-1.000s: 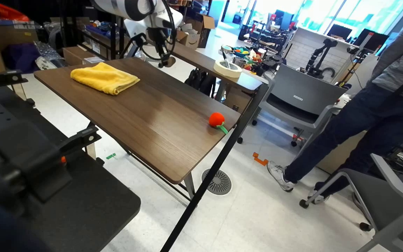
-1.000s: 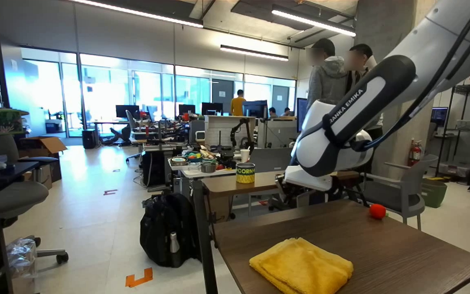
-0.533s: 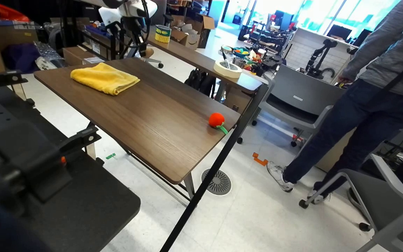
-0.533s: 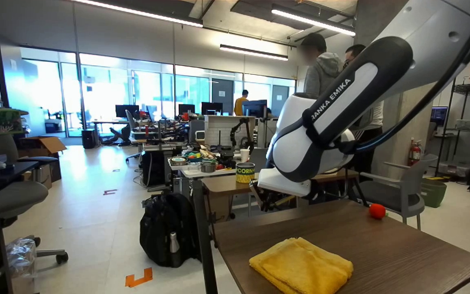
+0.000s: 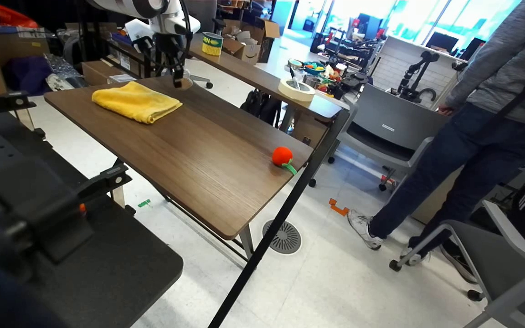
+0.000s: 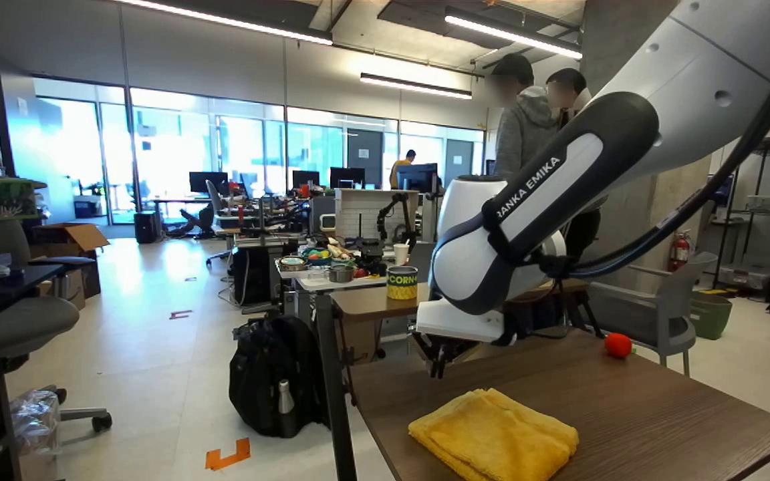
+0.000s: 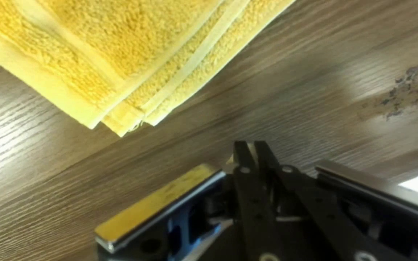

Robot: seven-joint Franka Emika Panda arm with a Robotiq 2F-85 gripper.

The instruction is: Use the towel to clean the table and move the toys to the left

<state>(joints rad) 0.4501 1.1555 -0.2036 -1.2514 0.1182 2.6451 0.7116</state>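
The yellow towel (image 5: 135,102) lies folded on one end of the brown table (image 5: 198,159). A red toy (image 6: 618,345) with a green bit rests near the opposite end in both exterior views. My gripper (image 6: 436,374) points down above the tabletop, apart from the towel and beside it. In the wrist view, the towel's folded corner (image 7: 118,108) lies up and left of the gripper (image 7: 250,144), whose dark fingers stand almost together. A thin pale strip shows between them; whether it is a thing or the pads I cannot tell. A tan patch shows beside the fingers in an exterior view.
A narrow bench along the table's long side carries a corn can (image 6: 402,284) and a tape roll (image 5: 297,91). A black post (image 5: 285,205) stands at the red toy's corner. The tabletop has a scuffed patch (image 7: 408,87) by its edge. A person (image 5: 481,136) stands past a grey chair.
My arm has swung toward the towel's end of the table and come lower, bringing the corn can into sight. Towel and red toy have not moved. The person beyond has shifted slightly.
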